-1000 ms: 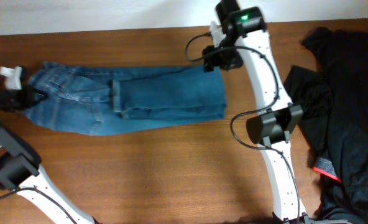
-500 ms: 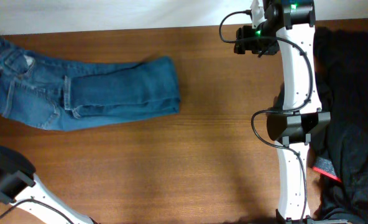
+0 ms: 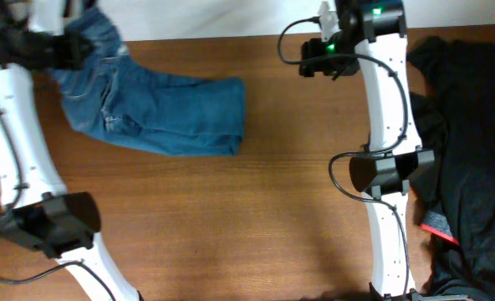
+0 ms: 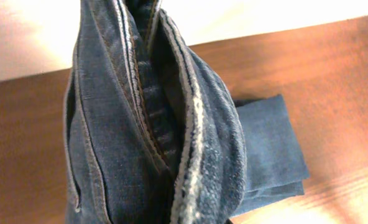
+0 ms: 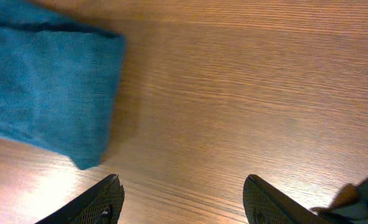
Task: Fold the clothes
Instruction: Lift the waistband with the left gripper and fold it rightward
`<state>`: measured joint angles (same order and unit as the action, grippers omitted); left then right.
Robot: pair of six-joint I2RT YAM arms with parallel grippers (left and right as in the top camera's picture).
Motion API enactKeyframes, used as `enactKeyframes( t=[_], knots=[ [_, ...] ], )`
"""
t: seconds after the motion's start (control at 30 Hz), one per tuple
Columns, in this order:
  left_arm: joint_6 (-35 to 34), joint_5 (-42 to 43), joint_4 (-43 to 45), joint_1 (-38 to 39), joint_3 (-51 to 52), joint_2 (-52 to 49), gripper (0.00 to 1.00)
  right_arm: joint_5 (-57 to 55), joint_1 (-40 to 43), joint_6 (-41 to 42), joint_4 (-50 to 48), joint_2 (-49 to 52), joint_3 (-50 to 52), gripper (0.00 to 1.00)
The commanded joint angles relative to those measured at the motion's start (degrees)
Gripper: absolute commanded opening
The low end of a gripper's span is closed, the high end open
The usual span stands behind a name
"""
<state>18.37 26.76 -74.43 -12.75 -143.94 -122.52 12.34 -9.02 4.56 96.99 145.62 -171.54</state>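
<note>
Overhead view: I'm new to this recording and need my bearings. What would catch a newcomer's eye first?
The blue jeans stand out, folded at the back left of the table, with their waist end raised in the shut left gripper. The right gripper hangs open over bare wood, holding nothing. A heap of dark clothing fills the right edge.

I can read no text, brand or number in any view. The jeans [image 3: 164, 117] show only plain stitching up close. A red tag [image 3: 438, 226] on the dark cloth pile [image 3: 473, 125], lower right of the overhead frame, is too small to read.
</note>
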Motion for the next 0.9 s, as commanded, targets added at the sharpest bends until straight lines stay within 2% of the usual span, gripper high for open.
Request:
enactKeyframes(
  t=[0.0, 0.17, 0.33, 0.43, 0.7, 0.87],
  knots=[
    [-0.79, -3.78, 0.2, 6.99, -0.44, -0.48, 0.0, 0.92, -2.56, 0.37, 0.35, -1.16, -0.39, 0.67],
    [-0.79, -8.74, -0.5, 15.04, -0.42, -3.76, 0.0, 0.24, -3.34, 0.44, 0.33, -1.16, -0.39, 0.67],
    [-0.76, -13.62, -1.36, 19.45, -0.42, -6.12, 0.0, 0.33, -2.93, 0.09, 0.35, -1.16, -0.35, 0.67],
    [-0.76, -14.97, -1.27, 20.28, -0.42, -6.4, 0.0, 3.34, -3.26, -1.36, 0.35, -1.14, 0.02, 0.67],
    [-0.79, -15.04, -1.49, 20.26, -0.44, -6.38, 0.0, -0.13, -2.51, 0.44, 0.15, -0.83, 1.05, 0.66],
    [-0.79, -15.04, -1.16, 20.11, -0.44, -6.38, 0.0, 1.22, -2.45, 0.02, -0.15, 0.2, 6.99, 0.61]
  ],
)
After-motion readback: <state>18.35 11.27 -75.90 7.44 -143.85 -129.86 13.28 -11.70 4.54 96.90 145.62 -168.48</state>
